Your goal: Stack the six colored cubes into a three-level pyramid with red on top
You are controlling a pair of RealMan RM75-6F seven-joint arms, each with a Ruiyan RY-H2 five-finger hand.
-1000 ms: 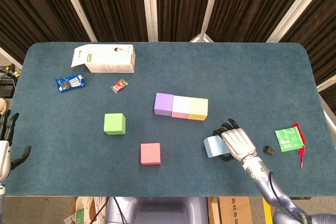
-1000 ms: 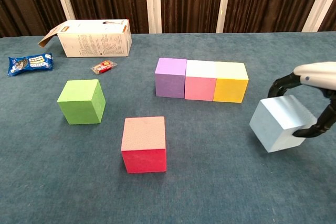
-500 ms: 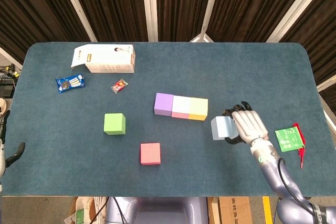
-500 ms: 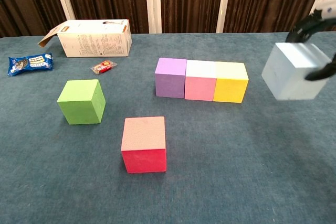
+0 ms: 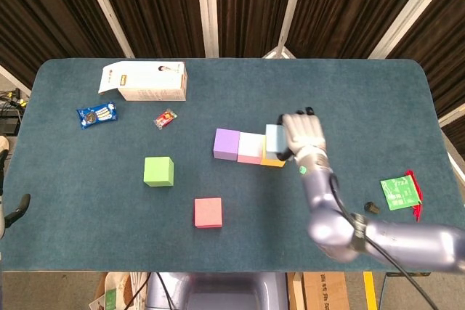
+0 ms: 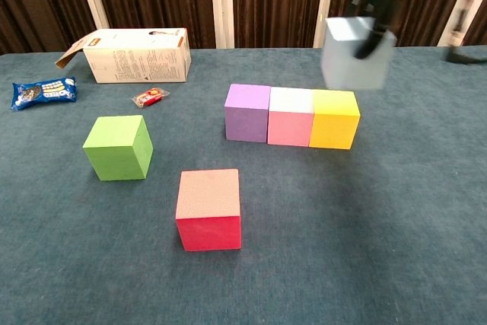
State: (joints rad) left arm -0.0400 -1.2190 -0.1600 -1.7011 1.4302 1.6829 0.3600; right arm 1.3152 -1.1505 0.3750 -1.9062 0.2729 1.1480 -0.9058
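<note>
The right hand [image 5: 301, 133] grips the light blue cube [image 6: 354, 52] and holds it in the air above the yellow cube [image 6: 334, 119], clear of it. The purple cube [image 6: 247, 112], pink cube [image 6: 290, 116] and yellow cube form a touching row. The green cube [image 6: 118, 147] and red cube [image 6: 208, 209] sit apart on the table [image 5: 363, 107]. The white carton [image 6: 135, 55] bears print too small to read. The left hand is open and empty, held above the table at the frame border
</note>
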